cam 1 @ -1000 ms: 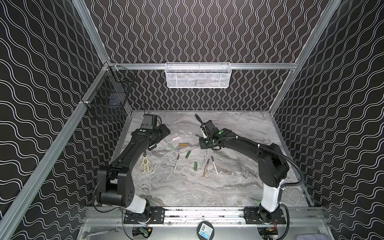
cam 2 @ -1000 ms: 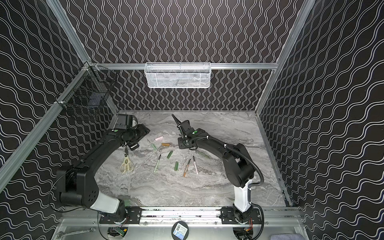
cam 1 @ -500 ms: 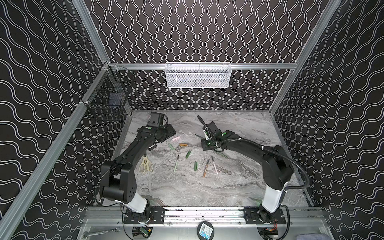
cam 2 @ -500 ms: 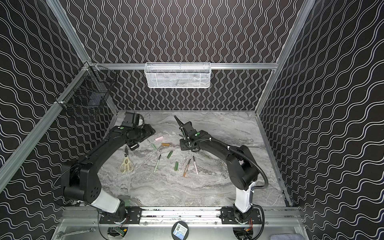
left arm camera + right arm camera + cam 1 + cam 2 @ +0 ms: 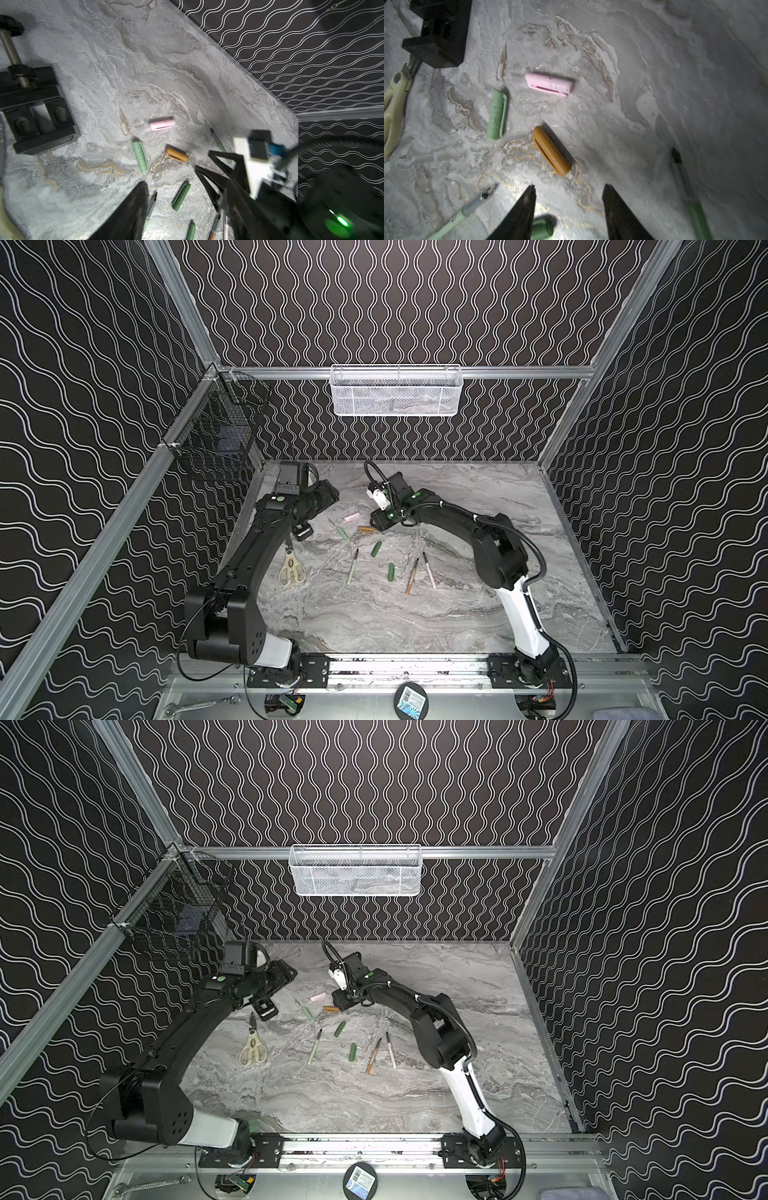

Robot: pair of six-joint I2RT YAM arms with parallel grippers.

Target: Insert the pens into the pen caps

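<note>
Right pincer [image 5: 568,188]: black pointed jaws parted a moderate way, nothing between them, tips low over the grey marble-patterned tabletop [image 5: 374,614]; gold-brown stubby pen cap [image 5: 552,151] lying flat just ahead of the tips, untouched; pink stubby pen cap [image 5: 549,84] further ahead, beyond the gold one and apart from it; pale green stubby pen cap [image 5: 497,115] ahead and off to one side, near both; dark green stubby pen cap [image 5: 543,228] on the table beneath one jaw, partly hidden by it; pale green slim pen [image 5: 463,212], dark-tipped, lying out to that same side; darker green slim pen [image 5: 696,218] out to the opposite side, blurred. Left pincer [image 5: 330,498]: facing the right pincer across the caps, nearest the pink one, jaws wide and holding nothing as far as its wrist view shows, one jaw merging with the dark arm behind. Back from the right pincer, toward the arms' bases: second dark green stubby pen cap [image 5: 391,572], tan-gold slim pen [image 5: 412,576] and pale pink-white slim pen [image 5: 429,570], close together, both pens uncapped. Near the left pincer: black screw clamp [image 5: 302,531] and cream-handled scissors [image 5: 291,570], both on the table
</note>
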